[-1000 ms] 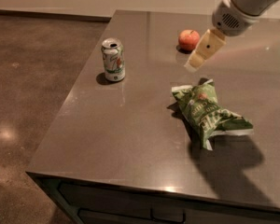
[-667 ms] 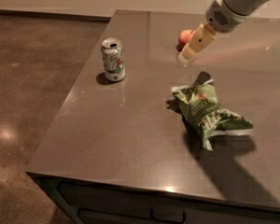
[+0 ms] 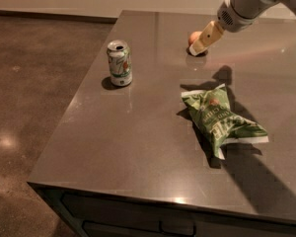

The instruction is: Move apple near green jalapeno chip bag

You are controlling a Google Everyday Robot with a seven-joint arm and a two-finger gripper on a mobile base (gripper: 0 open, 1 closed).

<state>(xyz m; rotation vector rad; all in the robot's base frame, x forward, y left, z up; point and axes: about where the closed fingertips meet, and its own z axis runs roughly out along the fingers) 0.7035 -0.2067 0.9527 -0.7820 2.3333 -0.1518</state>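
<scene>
— Listing desk (image 3: pixel 138 132) contents, far side first. Item one?

— Item one: apple (image 3: pixel 194 36). Small, round, red-orange. On the far part of the grey desk top, partly hidden behind the pincer.

— Position of pincer?

— Entry: pincer (image 3: pixel 194 50). Cream-coloured, slanting down and leftward from the white arm (image 3: pixel 246 4) at upper right. Tip well above the desk surface, in front of the apple. Contact with apple: cannot tell. Released or clenched: cannot tell.

— Item two?

— Item two: green jalapeno chip bag (image 3: pixel 218 118). Crumpled foil, white lettering, small red-orange emblem, pale sealed ends. Lying flat, right of centre, nearer the front edge than the apple and well apart from it. Dark shadow (image 3: pixel 223 75) on the desk between bag and apple.

— Item three?

— Item three: soda can (image 3: pixel 120 63). White-green, upright, near the left edge of the desk, well apart from both apple and bag.

— Surroundings?

— Brown glossy floor (image 3: pixel 29 83) to the left of the desk.
</scene>
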